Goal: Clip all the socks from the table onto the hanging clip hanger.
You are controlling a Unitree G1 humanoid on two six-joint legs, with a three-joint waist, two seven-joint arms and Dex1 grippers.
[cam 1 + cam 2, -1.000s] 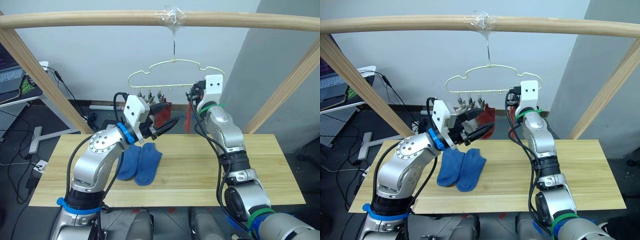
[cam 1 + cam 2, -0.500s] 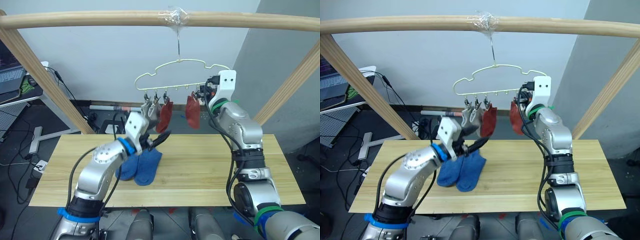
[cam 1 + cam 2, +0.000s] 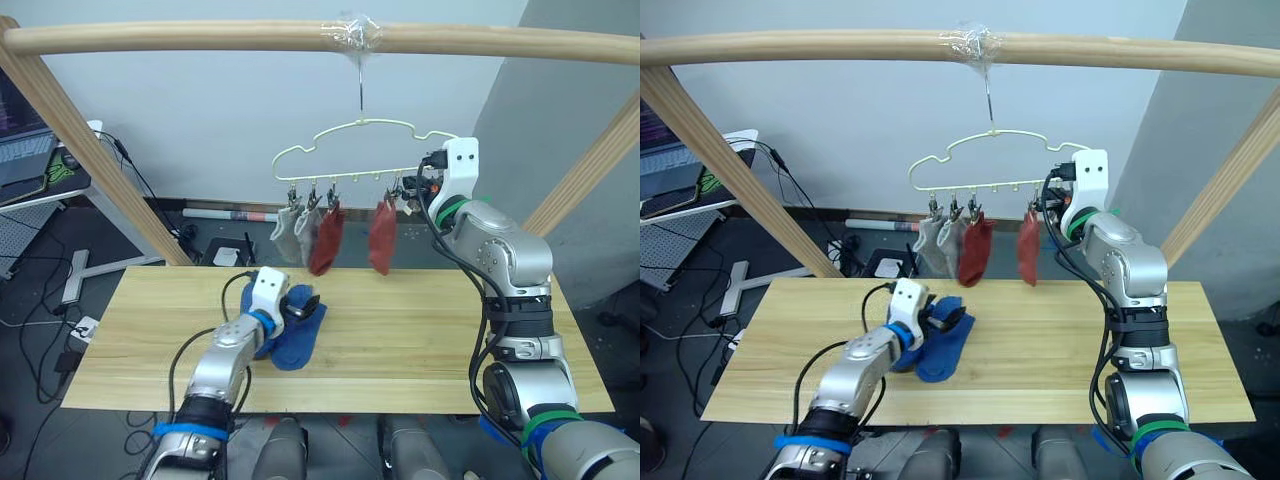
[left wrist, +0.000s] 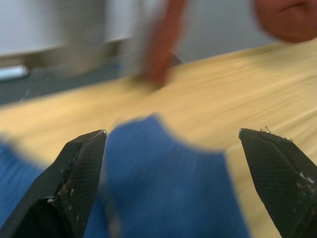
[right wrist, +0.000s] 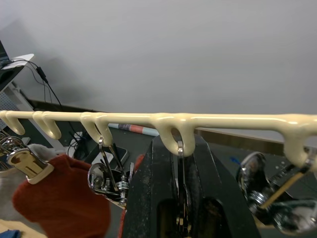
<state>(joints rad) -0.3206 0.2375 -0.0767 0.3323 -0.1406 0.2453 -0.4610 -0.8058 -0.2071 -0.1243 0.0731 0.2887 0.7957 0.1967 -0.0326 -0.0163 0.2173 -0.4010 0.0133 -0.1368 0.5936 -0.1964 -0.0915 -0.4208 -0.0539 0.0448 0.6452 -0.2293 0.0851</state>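
Note:
The cream clip hanger [image 3: 345, 150] hangs by its hook from the pole. Two light grey socks [image 3: 290, 235] and two rust-red socks [image 3: 326, 240], [image 3: 380, 238] hang clipped to its bar. Side by side on the table [image 3: 450, 330] lie two blue socks [image 3: 298, 338]. My left gripper [image 3: 303, 304] is low over them and open, and in the left wrist view its fingers [image 4: 81, 168] stand wide apart over blue fabric [image 4: 168, 198]. My right gripper [image 3: 412, 190] is up at the right end of the bar, shut on a metal clip [image 5: 179, 208].
A round wooden pole frame [image 3: 200, 38] spans above, with slanted legs [image 3: 90, 150] at both sides of the table. A side desk with a laptop [image 3: 25, 160] stands at far left. Cables lie on the floor behind the table.
My left gripper has dropped from beside the hanger's clips down to the blue socks on the table. The right gripper has stayed at the hanger's bar, drifting slightly right with it.

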